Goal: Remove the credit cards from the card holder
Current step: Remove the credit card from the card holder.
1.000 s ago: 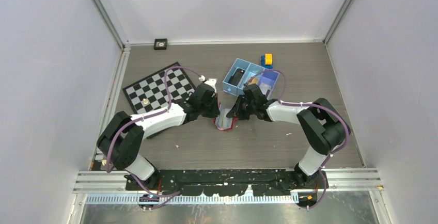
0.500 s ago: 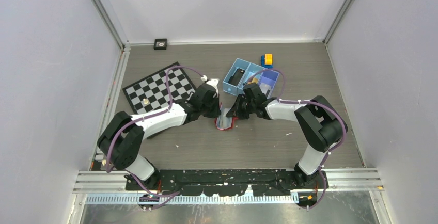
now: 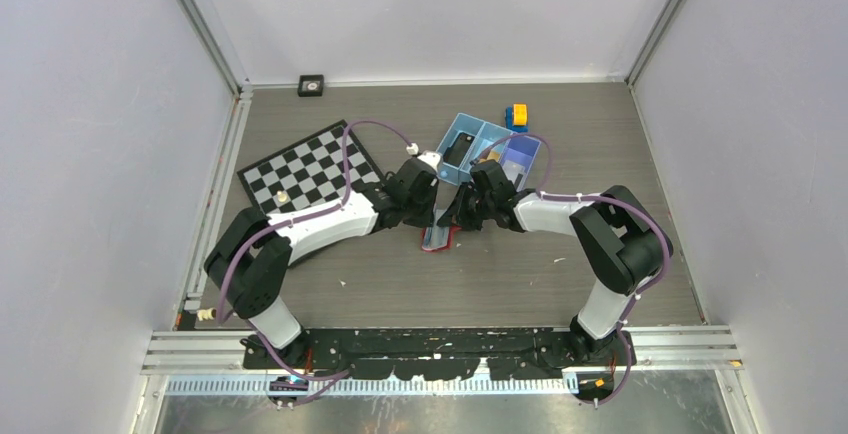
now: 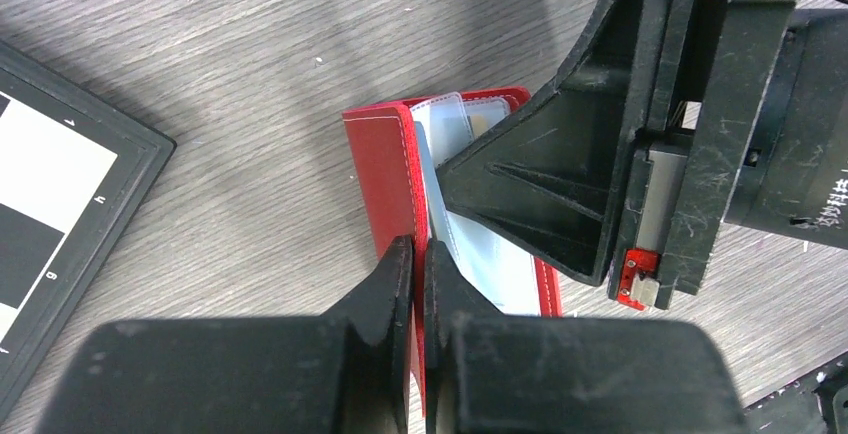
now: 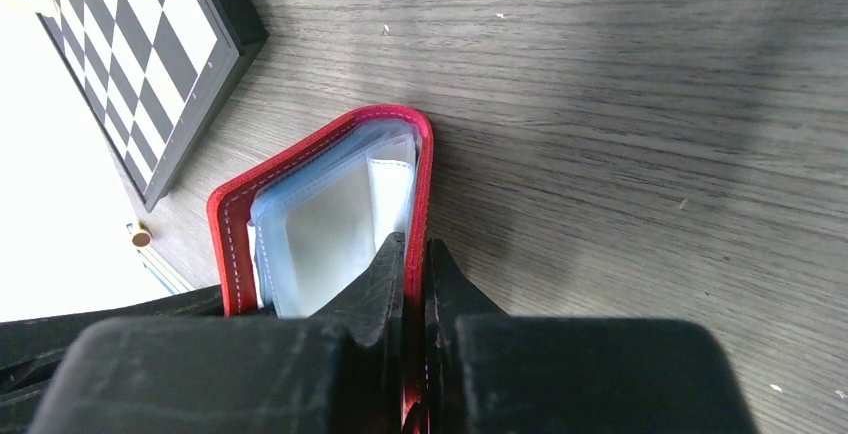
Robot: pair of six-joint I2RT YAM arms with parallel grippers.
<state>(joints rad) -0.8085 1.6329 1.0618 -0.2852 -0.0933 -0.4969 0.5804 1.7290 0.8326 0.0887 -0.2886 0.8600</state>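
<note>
The red card holder [image 3: 438, 238] stands half open on the table between both arms. My left gripper [image 4: 420, 254] is shut on its left red cover [image 4: 380, 174]. My right gripper [image 5: 417, 254] is shut on the opposite red cover [image 5: 424, 169]. From above, the left gripper [image 3: 427, 220] and right gripper [image 3: 456, 220] meet over the holder. The credit cards stay inside the pale blue sleeves [image 5: 330, 229]; only a greyish face shows through one sleeve. The right gripper's black body [image 4: 560, 184] covers part of the lining in the left wrist view.
A blue three-compartment tray [image 3: 487, 154] sits just behind the grippers, with a yellow and blue block [image 3: 517, 116] beyond it. A chessboard [image 3: 312, 169] lies to the left, a small piece [image 3: 283, 197] on it. A black square [image 3: 311, 84] sits by the back wall.
My left arm has swung right, towards the right gripper, and its jaws have closed tighter on the left cover. The holder now looks narrower from above. The right arm has held still.
</note>
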